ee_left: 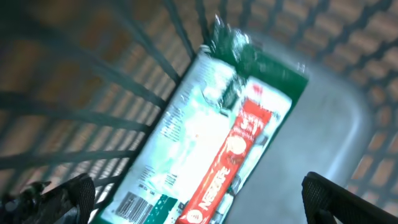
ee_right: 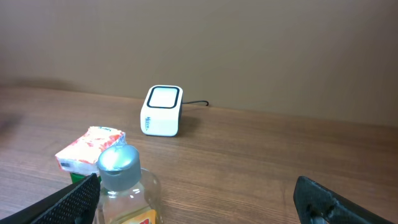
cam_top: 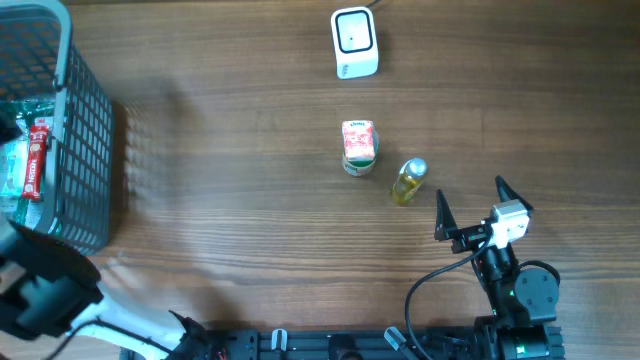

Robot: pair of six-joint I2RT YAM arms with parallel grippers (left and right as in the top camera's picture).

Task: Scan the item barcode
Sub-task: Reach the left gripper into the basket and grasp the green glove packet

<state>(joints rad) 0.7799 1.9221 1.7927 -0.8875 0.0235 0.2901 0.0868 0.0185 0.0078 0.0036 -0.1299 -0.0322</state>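
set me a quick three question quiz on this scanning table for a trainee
1. True or false: the white box-shaped scanner stands on the wooden table, outside the grey mesh basket.
2. Which lies nearest the right tool? A the red-and-white carton, B the small clear bottle with a silver cap, C the scanner.
3. Fill in: the right tool's jaws stand ____.
Key: 1 true; 2 B; 3 open.
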